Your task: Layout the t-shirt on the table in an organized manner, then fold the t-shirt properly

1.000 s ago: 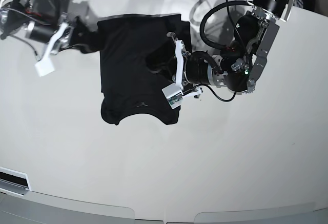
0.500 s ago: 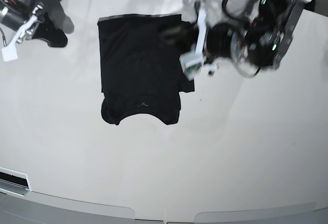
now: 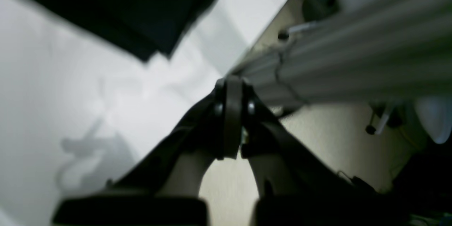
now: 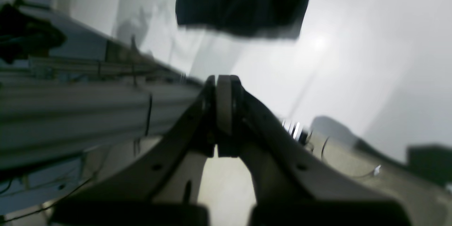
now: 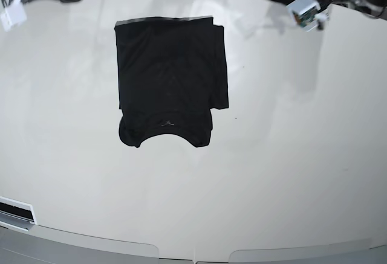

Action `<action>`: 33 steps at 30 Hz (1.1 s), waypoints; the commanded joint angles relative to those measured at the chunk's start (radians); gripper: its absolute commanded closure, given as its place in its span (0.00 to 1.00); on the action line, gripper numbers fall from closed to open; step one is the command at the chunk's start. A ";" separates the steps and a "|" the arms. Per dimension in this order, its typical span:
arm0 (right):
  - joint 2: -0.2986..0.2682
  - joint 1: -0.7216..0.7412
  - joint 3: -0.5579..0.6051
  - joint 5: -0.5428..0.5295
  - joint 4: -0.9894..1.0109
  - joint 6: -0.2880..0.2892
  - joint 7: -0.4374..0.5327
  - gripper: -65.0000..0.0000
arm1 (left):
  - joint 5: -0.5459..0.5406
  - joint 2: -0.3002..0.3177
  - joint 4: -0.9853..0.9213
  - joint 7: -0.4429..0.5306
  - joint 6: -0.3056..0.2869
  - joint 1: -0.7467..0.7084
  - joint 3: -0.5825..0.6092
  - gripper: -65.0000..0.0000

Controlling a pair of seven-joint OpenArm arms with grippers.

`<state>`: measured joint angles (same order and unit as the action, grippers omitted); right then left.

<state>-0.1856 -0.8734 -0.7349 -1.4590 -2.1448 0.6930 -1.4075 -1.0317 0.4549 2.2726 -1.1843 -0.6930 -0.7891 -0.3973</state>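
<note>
While both arms have pulled back to the far corners of the base view, the shirt (image 5: 169,77) lies alone near the middle of the table (image 5: 290,155), flat and touched by nothing. It forms a tall dark rectangle with both sleeves turned in; the neckline end faces the near edge, the hem the far edge. Along the rectangle's right side in the base view, the folded-in layer stands slightly proud of the body, so that edge is not quite flush.

Change noted: a second ago the left gripper (image 5: 305,7) was above the shirt's right side and the right gripper (image 5: 15,10) was just beside the opposite sleeve. Both are now well clear, at the table's far edge. The right claw, partly open a second ago, is now closed on nothing, as its wrist view shows, pads (image 4: 223,104) pressed together with the shirt (image 4: 243,3) well beyond them. The left claw is likewise closed and empty, fingers (image 3: 229,127) meeting, cloth (image 3: 130,7) well away.

Assessment: the sleeve folds appear complete and released. No fold remains, in my judgement. Risk: the loose right-hand layer may shift when the cloth is next lifted.
</note>
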 commanded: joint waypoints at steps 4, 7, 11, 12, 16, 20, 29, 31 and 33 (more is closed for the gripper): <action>-0.008 -0.134 -0.007 -0.025 -0.014 0.005 0.011 1.00 | -0.036 0.011 0.016 -0.026 0.006 -0.166 -0.142 1.00; 0.000 -0.221 -0.006 -0.025 -0.006 0.005 0.011 1.00 | -0.035 0.011 0.016 -0.029 0.005 -0.285 -0.195 1.00; 0.045 -0.262 -0.005 -0.025 0.074 0.005 0.011 1.00 | -0.024 0.011 -0.005 -0.028 0.010 -0.404 -0.179 1.00; 0.054 -0.262 -0.005 -0.023 0.114 0.005 0.011 1.00 | -0.013 0.011 -0.018 -0.024 0.018 -0.425 -0.165 1.00; 0.048 -0.258 0.050 0.078 0.312 0.005 0.011 1.00 | 0.084 0.014 -0.134 0.023 0.041 -0.454 -0.064 1.00; 0.031 -0.206 0.174 0.245 0.525 0.005 0.014 1.00 | 0.226 0.048 -0.340 0.157 0.108 -0.400 0.106 1.00; -0.009 0.049 0.461 0.741 1.055 0.005 0.521 1.00 | 0.446 0.049 -0.925 0.498 0.200 -0.094 0.420 1.00; -0.009 0.114 0.508 0.846 1.169 0.005 0.650 1.00 | 0.499 0.032 -1.066 0.596 0.200 -0.019 0.468 1.00; -0.009 0.179 0.550 0.941 1.276 0.005 0.786 1.00 | 0.558 0.009 -1.204 0.725 0.201 0.055 0.508 1.00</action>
<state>-0.1856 -0.6743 -0.1814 -0.5045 -0.8581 0.6888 -0.6041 -0.4625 0.4591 1.0534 -0.4461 -0.4820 -0.7155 0.1108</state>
